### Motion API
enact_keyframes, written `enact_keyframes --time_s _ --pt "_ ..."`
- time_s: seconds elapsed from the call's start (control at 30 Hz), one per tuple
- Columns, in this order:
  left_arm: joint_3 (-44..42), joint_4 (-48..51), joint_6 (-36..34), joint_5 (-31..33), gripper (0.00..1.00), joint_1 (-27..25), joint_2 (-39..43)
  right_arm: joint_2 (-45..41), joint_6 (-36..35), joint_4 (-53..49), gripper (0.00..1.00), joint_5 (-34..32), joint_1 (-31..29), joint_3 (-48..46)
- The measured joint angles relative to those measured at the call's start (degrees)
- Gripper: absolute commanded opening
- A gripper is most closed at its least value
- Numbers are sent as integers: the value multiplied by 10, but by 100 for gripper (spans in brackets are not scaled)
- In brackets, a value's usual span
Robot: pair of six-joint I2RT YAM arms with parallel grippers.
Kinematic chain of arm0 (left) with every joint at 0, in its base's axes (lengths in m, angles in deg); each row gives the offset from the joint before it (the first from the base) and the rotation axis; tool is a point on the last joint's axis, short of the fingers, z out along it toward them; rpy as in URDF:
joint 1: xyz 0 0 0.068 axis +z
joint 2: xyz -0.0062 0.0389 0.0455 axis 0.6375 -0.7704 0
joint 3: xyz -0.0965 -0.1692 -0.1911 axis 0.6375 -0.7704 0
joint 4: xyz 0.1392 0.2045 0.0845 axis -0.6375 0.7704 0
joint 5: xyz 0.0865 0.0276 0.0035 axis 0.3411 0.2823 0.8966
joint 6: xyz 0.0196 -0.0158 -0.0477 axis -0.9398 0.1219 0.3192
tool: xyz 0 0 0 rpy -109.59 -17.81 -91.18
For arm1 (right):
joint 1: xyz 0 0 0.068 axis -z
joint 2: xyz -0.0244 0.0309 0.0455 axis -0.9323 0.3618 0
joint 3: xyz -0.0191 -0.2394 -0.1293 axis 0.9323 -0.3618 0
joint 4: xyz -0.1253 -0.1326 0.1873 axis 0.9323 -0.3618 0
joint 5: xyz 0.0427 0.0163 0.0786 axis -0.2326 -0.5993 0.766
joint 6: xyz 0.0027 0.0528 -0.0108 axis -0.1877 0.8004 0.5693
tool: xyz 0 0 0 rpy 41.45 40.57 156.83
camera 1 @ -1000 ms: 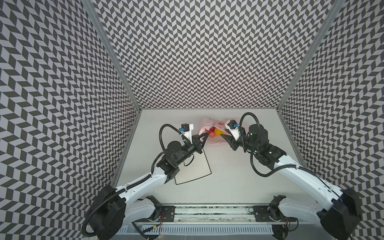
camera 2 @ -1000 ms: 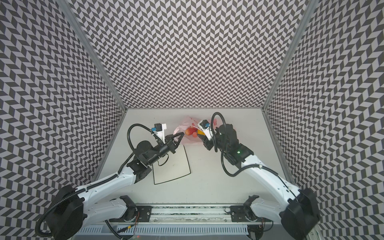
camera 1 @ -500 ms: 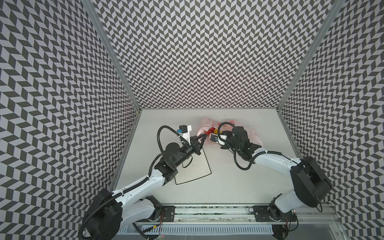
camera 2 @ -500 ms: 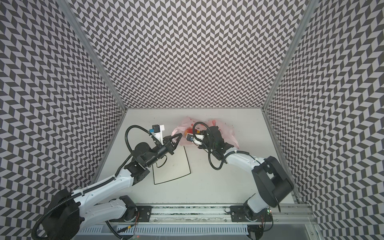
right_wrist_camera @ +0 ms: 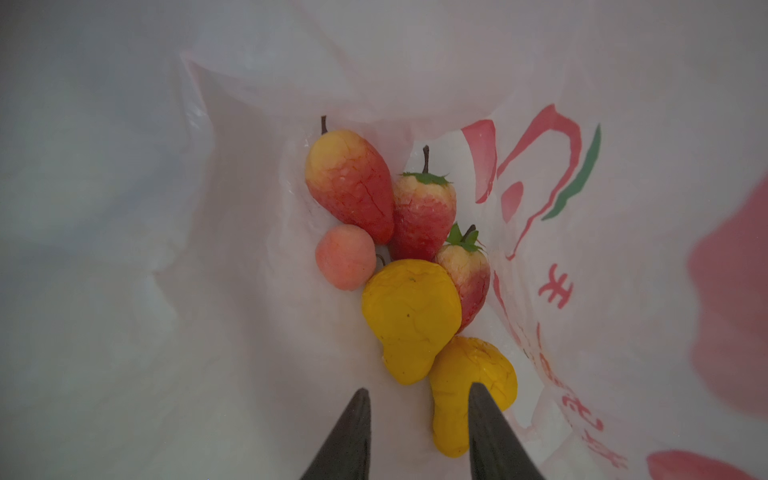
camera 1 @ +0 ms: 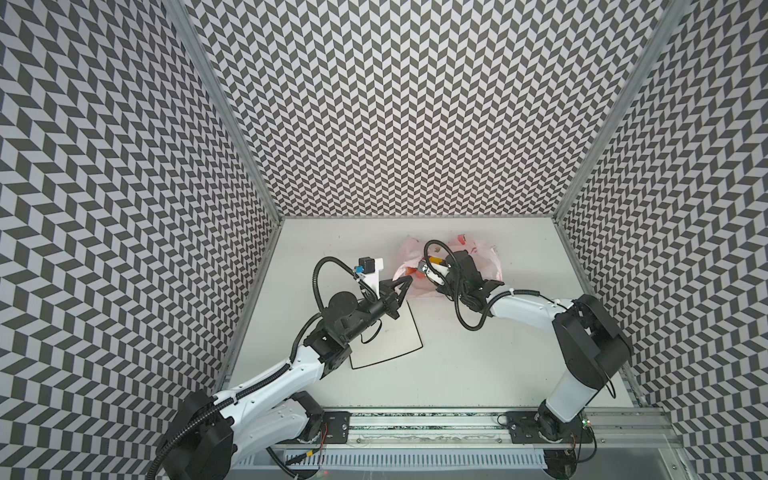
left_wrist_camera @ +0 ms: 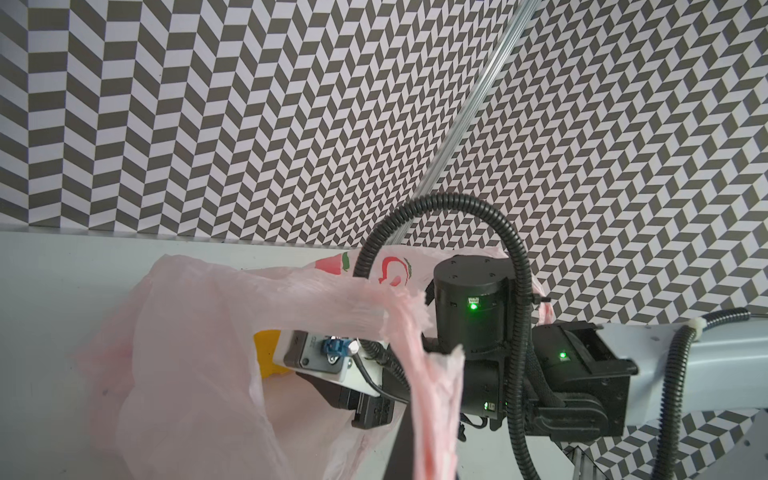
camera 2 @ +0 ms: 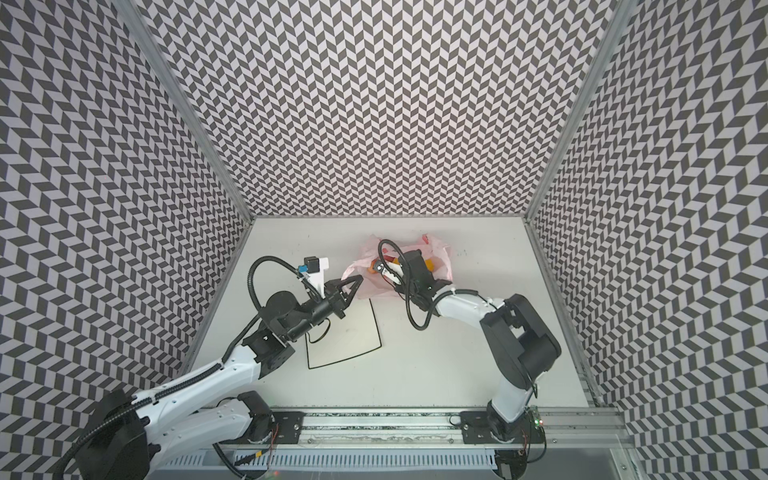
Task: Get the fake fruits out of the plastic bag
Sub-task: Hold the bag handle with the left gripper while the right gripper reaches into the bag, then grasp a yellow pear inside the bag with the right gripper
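My right gripper [right_wrist_camera: 417, 388] reaches in through the mouth of the bag [camera 1: 488, 261], which lies crumpled on the surface [camera 1: 457, 357] toward its far edge. The jaws stand partly apart and hold nothing. My left gripper [camera 1: 410, 278] is closed on a handle loop [left_wrist_camera: 430, 395] at the side of the mouth and holds the film lifted, so that the opening gapes. All six fruits [right_wrist_camera: 409, 266] lie in one touching cluster on the bag's floor, straight ahead of the right fingers. Nearest is a yellow pear [right_wrist_camera: 492, 374]. Its body sits just past the fingertips and partly behind one finger. Its neck points back toward me and falls within the gap between the jaws, closer to that same finger. Its long axis thus runs nearly along my line of reach, so I judge that the jaws would close across the narrow neck, not the bulb. A second pear [right_wrist_camera: 409, 316] touches it farther in, neck likewise toward me. Beyond lie the peach [right_wrist_camera: 343, 257], two strawberries [right_wrist_camera: 422, 216] and the apple [right_wrist_camera: 349, 183]. How high the fingertips stand above the near pear I cannot tell. The right arm is much the nearer; the left is taken up with the handle. A small shift toward the overlapped finger's side should centre the neck before closing.
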Motion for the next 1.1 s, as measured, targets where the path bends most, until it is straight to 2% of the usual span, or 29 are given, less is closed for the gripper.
enact_keyframes --time_s 0.17,0.27,0.47,0.63,0.8,1.1 --pt "-18 4 -6 -2 0 -6 9 23 184 -106 50 -19 -2 59" --pt "-29 7 -12 -4 0 -12 11 24 307 -127 53 -7 -2 64" --pt "-50 12 -23 -13 0 -30 11 26 533 -112 57 46 -2 62" --pt "-59 15 -31 -18 0 -50 11 50 670 -61 60 77 -2 64" --pt "-62 16 -33 -18 0 -66 11 93 732 -48 63 50 -2 82" --pt "-62 15 -35 -19 0 -78 7 152 686 -50 76 -68 0 151"
